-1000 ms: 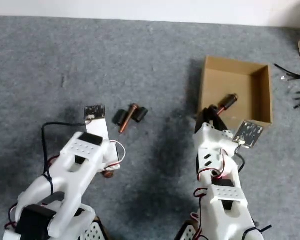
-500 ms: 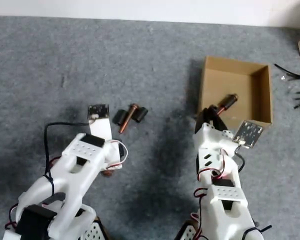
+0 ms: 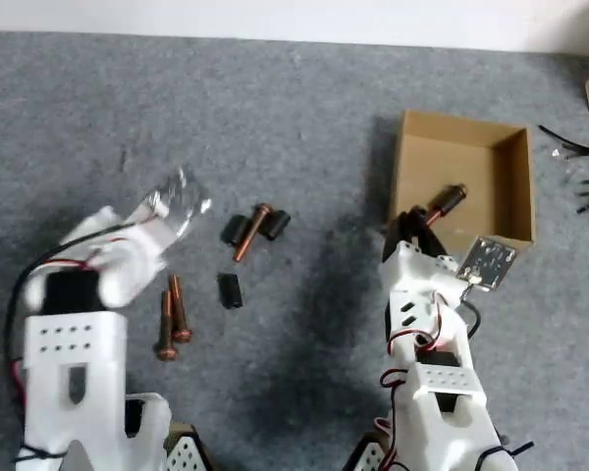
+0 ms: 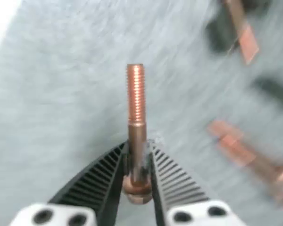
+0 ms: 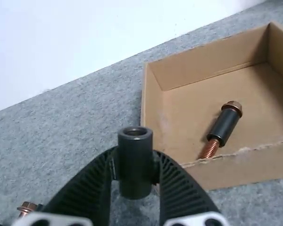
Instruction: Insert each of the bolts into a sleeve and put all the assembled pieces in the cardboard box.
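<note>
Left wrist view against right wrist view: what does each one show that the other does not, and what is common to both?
In the left wrist view, not the right: the left gripper shut on a bolt near its head, threaded end pointing away, with blurred loose bolts lying beyond. In the right wrist view, not the left: the right gripper shut on a black sleeve, its open bore visible, and the cardboard box holding one assembled piece. Both: the grey table surface and a gripper clamped on one part.
</note>
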Motion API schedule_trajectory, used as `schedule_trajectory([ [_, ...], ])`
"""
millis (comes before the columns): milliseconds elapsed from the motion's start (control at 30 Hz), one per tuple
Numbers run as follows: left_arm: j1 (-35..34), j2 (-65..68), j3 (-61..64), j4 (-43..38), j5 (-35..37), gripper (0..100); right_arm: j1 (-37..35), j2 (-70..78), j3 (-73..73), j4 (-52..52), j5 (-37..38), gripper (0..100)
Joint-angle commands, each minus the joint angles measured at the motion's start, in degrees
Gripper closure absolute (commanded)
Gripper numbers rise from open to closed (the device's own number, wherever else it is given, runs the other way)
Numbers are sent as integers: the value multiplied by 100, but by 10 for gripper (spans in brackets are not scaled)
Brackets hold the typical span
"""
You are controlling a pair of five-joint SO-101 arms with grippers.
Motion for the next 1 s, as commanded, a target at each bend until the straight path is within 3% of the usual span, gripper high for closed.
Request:
schedule_trajectory([
  [0,-919,163,233,-281,-2681,995,-4,-22,-40,-154,-44,994],
  [167,-1622,1112,312,-659,-3842,995,-4,-22,-40,-154,-44,994],
  [400,-2079,3090,-725,-1029,-3956,994,-4,-22,-40,-154,-44,994],
  [567,-2088,4268,-1666,-1090,-3218,990,-4,-22,-40,-154,-44,994],
  [733,-2053,5024,-2580,-826,-1943,800,-4,-22,-40,-154,-44,994],
  [833,-2053,5376,-3116,-686,-1134,790,-4,-22,-40,-154,-44,994],
  [967,-2044,5701,-3846,-299,879,790,-4,-22,-40,-154,-44,994],
])
